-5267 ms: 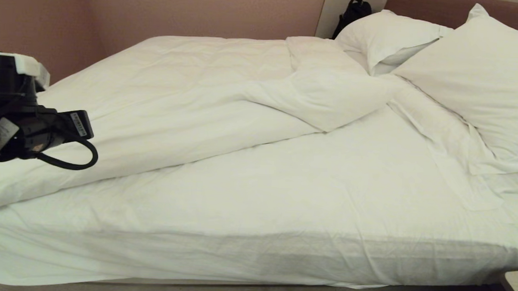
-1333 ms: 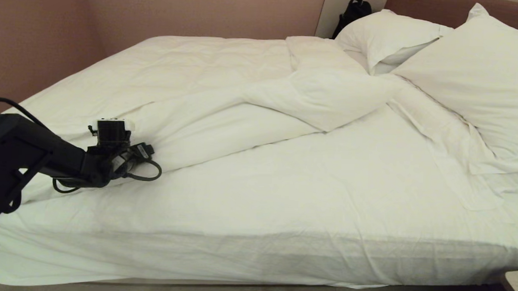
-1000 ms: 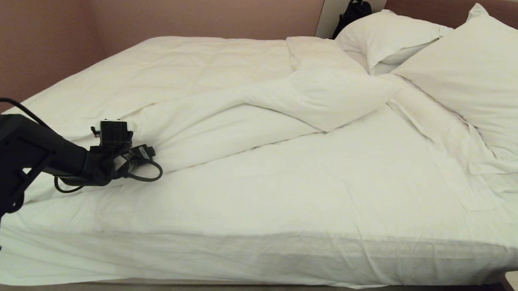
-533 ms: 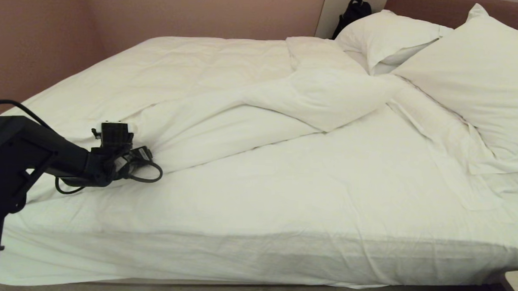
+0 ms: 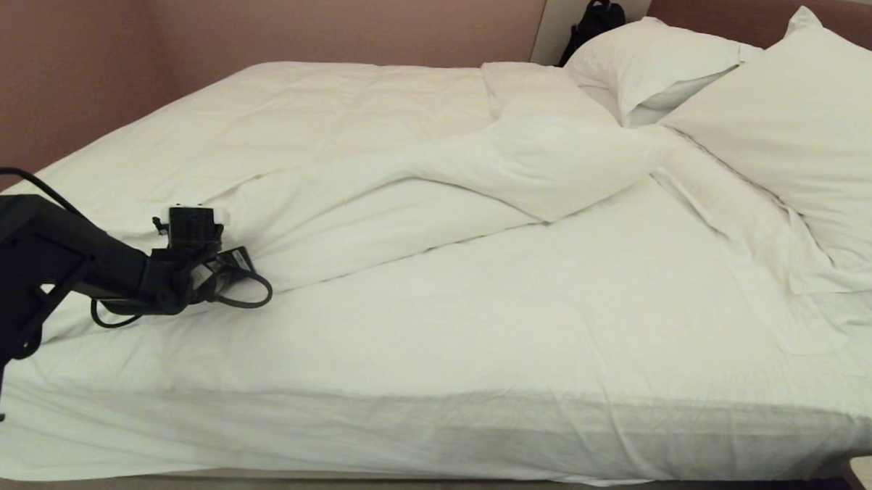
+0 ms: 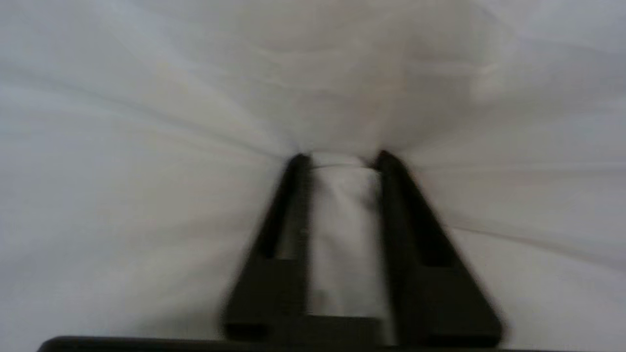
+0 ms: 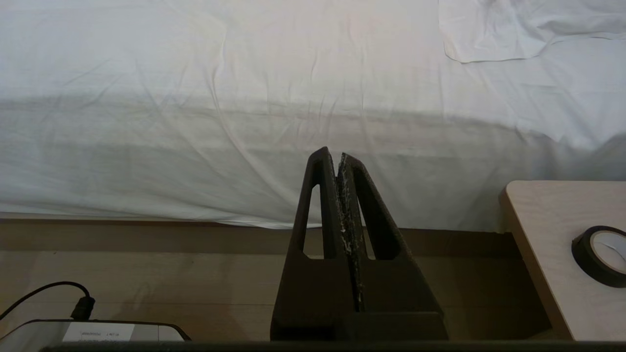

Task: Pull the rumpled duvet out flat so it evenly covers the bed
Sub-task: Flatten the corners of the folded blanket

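Note:
The rumpled white duvet lies bunched on the far half of the bed, with its near edge folded back diagonally. That leaves the sheeted mattress bare in front. My left arm reaches in from the left to the duvet's near fold. In the left wrist view my left gripper is shut on a pinch of duvet, and creases radiate from the fingertips. My right gripper is shut with nothing in it and hangs low beside the bed, over the floor.
Two plump pillows lean at the head of the bed on the right. A black bag stands behind them. Beside my right gripper is a light wooden bedside table with a roll of black tape. A pinkish wall runs behind the bed.
My left arm came down from the far left to the duvet's near fold. Over the last second it has stayed there, and the fold beside it has barely shifted.

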`<state>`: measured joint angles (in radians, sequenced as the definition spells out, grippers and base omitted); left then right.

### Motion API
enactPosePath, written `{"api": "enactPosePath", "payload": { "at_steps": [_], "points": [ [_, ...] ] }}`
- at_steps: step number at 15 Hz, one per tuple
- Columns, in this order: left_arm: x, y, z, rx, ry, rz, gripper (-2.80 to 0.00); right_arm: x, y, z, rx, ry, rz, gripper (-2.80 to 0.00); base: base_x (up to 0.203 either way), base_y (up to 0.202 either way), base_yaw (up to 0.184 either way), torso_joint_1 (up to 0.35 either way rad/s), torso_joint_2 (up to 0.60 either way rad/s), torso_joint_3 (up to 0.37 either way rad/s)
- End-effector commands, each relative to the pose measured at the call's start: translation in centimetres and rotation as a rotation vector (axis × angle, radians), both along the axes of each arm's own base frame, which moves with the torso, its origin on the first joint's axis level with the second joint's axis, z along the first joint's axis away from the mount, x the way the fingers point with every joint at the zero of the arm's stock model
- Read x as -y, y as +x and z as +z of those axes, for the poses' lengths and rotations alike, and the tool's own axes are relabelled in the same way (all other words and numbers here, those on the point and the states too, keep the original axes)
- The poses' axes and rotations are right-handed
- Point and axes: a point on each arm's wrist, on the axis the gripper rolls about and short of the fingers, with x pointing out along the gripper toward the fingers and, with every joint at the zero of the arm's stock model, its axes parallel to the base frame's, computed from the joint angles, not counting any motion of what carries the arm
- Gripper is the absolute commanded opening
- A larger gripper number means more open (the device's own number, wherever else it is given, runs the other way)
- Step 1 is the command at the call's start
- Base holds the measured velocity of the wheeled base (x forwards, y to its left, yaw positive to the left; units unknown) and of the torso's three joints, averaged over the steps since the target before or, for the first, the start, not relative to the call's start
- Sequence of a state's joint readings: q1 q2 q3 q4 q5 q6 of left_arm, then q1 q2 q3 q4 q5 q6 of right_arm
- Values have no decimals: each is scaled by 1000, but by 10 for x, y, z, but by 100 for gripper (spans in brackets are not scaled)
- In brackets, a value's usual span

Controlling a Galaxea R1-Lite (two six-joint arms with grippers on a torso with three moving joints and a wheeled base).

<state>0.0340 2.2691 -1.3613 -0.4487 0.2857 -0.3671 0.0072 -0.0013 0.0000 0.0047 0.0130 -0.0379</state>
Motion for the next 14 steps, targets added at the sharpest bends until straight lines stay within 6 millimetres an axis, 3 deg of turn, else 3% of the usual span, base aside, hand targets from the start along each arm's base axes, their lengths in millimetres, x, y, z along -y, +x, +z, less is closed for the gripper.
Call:
{"api": "enactPosePath", "payload": {
  "at_steps": [1, 9, 14],
  "points": [
    [3, -2, 8, 20, 0, 2, -280, 0, 0, 0, -1, 0, 1, -280, 0, 0, 0, 0, 0, 0],
    [26, -37, 63, 34, -3, -49, -280, 0, 0, 0, -1, 0, 1, -280, 0, 0, 0, 0, 0, 0],
    [46, -72, 75, -115, 8, -106, -280, 0, 0, 0, -1, 0, 1, -280, 0, 0, 0, 0, 0, 0]
  ]
}}
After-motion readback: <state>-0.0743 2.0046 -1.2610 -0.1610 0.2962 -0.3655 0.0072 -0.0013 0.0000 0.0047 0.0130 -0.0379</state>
